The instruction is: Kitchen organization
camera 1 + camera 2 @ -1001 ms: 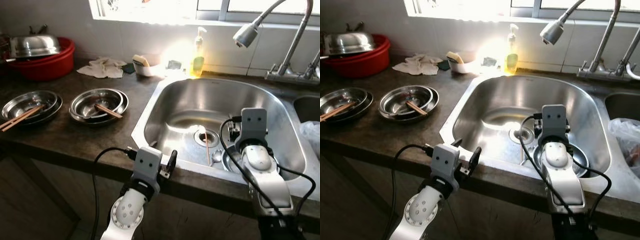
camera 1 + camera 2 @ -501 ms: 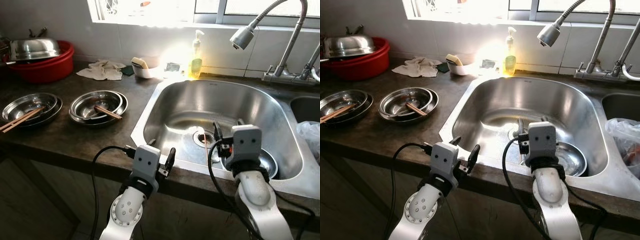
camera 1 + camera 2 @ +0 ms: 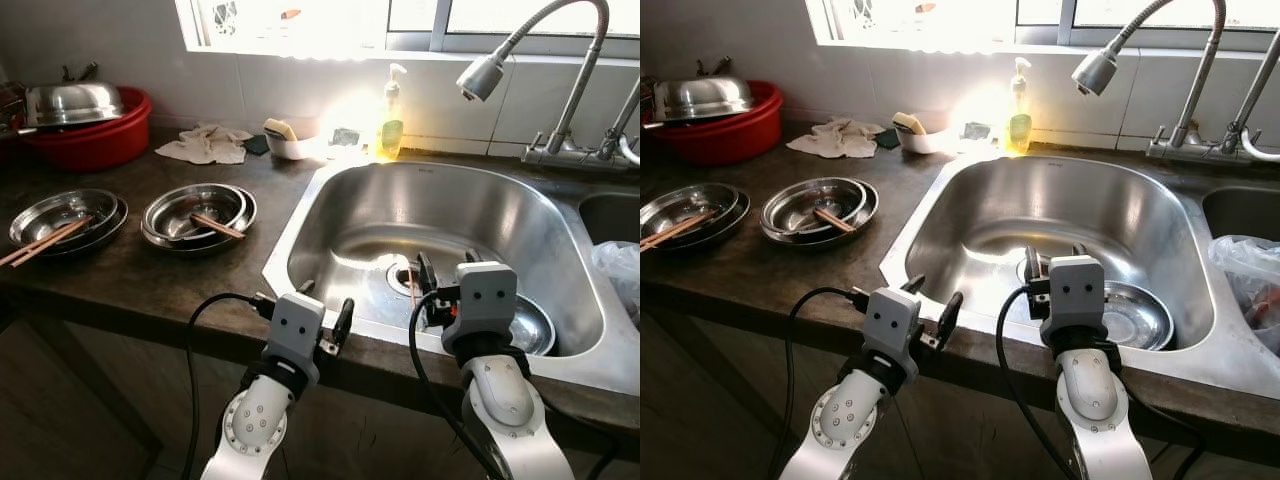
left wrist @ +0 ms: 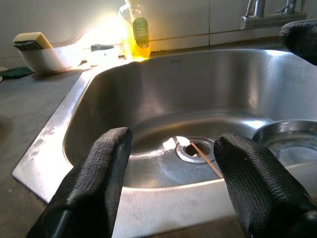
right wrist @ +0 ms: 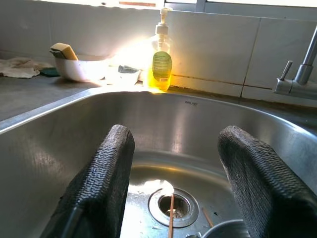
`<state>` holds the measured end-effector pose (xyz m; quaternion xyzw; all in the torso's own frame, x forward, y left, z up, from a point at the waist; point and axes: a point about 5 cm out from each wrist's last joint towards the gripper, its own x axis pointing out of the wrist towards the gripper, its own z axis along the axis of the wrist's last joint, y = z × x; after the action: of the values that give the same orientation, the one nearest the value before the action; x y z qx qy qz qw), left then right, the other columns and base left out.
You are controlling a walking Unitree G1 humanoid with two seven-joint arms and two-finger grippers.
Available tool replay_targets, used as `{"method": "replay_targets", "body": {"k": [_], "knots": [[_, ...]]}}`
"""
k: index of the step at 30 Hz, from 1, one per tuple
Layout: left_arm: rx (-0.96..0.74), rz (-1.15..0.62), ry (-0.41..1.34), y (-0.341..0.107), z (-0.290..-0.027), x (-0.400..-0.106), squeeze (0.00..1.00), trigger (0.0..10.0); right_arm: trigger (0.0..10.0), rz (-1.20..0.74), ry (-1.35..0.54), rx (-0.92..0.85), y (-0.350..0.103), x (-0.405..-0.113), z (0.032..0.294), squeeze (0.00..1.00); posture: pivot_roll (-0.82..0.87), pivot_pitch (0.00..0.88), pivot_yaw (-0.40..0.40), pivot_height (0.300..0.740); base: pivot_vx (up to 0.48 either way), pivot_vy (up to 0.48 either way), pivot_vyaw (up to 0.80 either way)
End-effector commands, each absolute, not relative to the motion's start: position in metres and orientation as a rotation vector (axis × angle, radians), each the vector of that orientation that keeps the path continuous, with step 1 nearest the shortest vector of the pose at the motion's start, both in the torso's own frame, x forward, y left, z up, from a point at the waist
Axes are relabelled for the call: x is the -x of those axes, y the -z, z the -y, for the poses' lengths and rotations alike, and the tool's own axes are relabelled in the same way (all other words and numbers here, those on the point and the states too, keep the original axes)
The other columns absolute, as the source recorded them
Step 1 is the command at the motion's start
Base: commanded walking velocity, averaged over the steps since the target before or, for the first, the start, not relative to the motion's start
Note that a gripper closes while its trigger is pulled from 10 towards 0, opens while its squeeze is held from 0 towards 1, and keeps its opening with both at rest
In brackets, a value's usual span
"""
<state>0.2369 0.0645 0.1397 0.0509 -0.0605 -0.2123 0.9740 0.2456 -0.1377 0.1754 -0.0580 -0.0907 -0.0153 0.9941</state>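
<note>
A steel sink (image 3: 300, 230) is set in the dark counter. A steel bowl (image 3: 530, 325) lies at its front right, and a wooden chopstick (image 3: 412, 290) lies by the drain (image 5: 173, 208). My right gripper (image 3: 446, 270) hangs open over the front of the sink, just left of the bowl, its fingers (image 5: 104, 183) pointing across the drain with nothing between them. My left gripper (image 3: 322, 305) is open at the sink's front edge, its fingers (image 4: 94, 183) empty. On the counter to the left, stacked steel plates (image 3: 195, 210) and a second stack (image 3: 65, 215) each hold chopsticks.
A red basin with a steel lid (image 3: 90, 140) stands at the back left. A cloth (image 3: 210, 145), a white bowl with a sponge (image 3: 285, 140) and a yellow soap bottle (image 3: 390, 105) line the wall. The faucet head (image 3: 480, 75) hangs over the sink. A plastic bag (image 3: 620, 270) sits at the far right.
My right gripper has drawn back and to the left, from over the bowl in the sink to the sink's front part. The left gripper has stayed put.
</note>
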Motion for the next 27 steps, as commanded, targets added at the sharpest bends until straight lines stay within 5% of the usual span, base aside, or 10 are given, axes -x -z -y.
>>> {"method": "replay_targets", "body": {"k": [1, 27], "knots": [[-0.108, 0.113, 0.436, -0.1364, -0.0640, -0.2342, 0.00, 10.0, 10.0, 0.186, 0.029, 0.113, -0.1772, -0.2455, 0.1366, 0.00, 0.10, 0.000, -0.008, 0.740, -0.300, 0.000, 0.00], [-0.119, 0.110, 0.450, -0.1344, -0.0641, -0.2328, 0.00, 10.0, 10.0, 0.163, 0.017, 0.089, -0.1739, -0.2489, 0.1327, 0.00, 0.10, 0.000, -0.005, 0.740, -0.298, 0.000, 0.00]]}}
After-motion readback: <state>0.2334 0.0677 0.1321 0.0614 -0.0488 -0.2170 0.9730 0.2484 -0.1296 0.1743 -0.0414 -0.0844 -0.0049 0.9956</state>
